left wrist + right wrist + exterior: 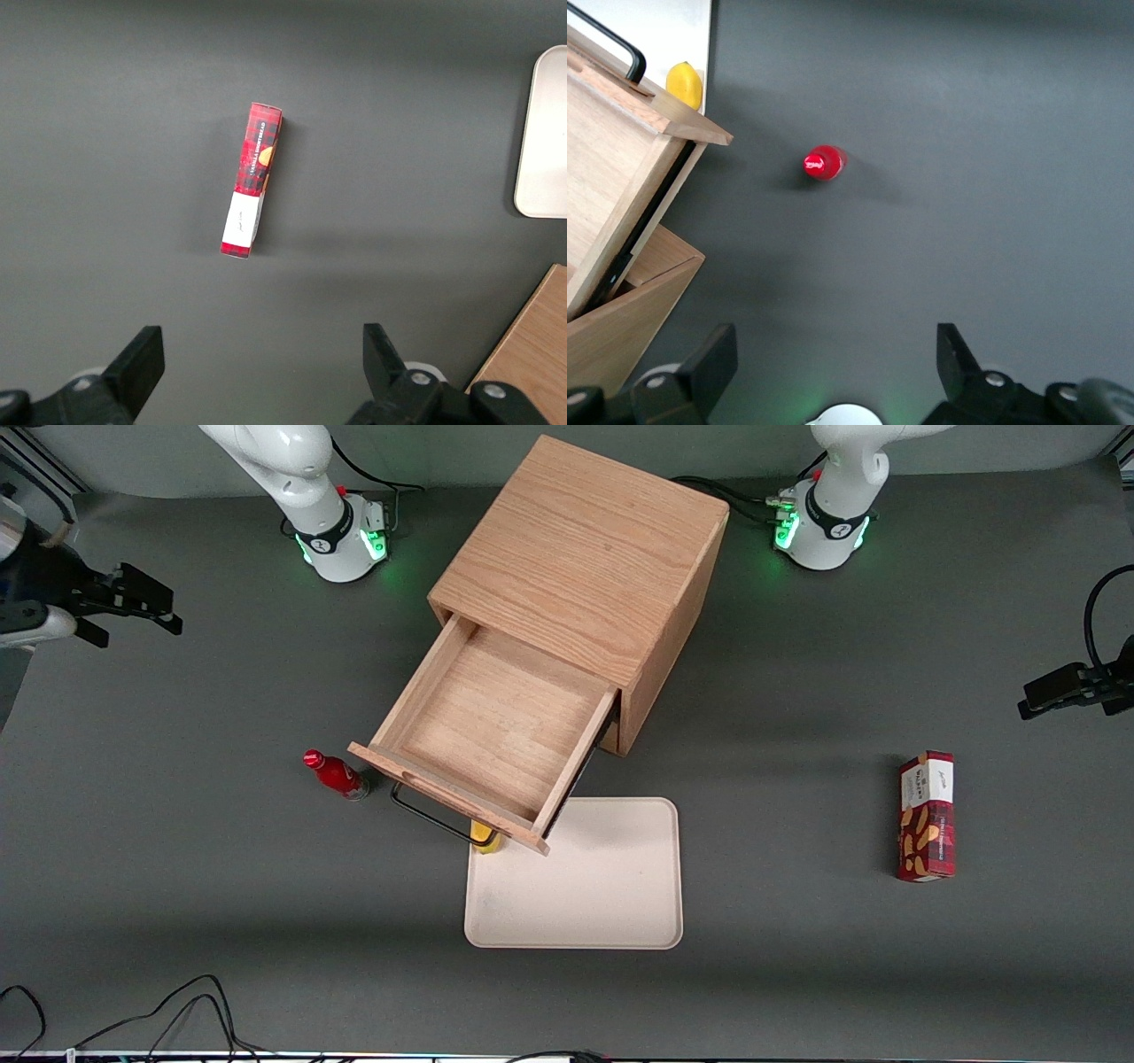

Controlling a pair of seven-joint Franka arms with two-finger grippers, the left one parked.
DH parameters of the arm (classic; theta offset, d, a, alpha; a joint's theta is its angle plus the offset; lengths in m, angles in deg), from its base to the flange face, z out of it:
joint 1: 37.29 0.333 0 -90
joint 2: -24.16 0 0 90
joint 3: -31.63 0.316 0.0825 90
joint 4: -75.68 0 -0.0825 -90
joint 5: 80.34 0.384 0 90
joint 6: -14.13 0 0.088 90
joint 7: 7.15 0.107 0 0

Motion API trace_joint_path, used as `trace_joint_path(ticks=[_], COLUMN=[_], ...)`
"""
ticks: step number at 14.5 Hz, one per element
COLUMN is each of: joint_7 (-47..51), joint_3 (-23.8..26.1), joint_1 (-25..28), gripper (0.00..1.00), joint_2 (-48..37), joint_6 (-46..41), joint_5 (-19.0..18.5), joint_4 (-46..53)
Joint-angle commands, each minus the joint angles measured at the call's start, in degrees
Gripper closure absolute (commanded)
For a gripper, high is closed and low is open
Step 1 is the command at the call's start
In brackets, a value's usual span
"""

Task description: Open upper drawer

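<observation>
The upper drawer [496,735] stands pulled far out of the cabinet [585,558] at mid-worktop, its tray bare and its black handle [434,815] toward the front camera. By this look the task is done or nearly so.

The claw [146,607] hangs well apart from the drawer, at the working arm's end of the worktop [177,886], above bare surface; its fingers [709,367] are spread and hold nothing.

The risks now lie in what stands close to the drawer front:
- A red bottle [337,775] stands upright just beside the drawer's corner. An arm swinging in low toward the handle could tip it.
- A yellow thing [484,836] sits under the drawer front, at the edge of the cream tray [611,903]. Pulling the drawer further might push or topple it.
- The drawer overhangs a good way, so any downward press on its front could strain the runners or tilt the cabinet.

The red box [927,815] lies toward the parked arm's end, clear of all this.
</observation>
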Motion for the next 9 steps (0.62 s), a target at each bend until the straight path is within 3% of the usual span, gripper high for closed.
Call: trace_joint_path(ticks=[1,9], joint_7=[2.1,5.4], joint_3=[0.1,-0.3], joint_1=[-1.0,-3.2], gripper=[0.0,0.0], joint_2=[-2.4,2.0], joint_6=[-0.7,-2.8], joint_5=[2.1,1.8], joint_4=[-0.6,2.9])
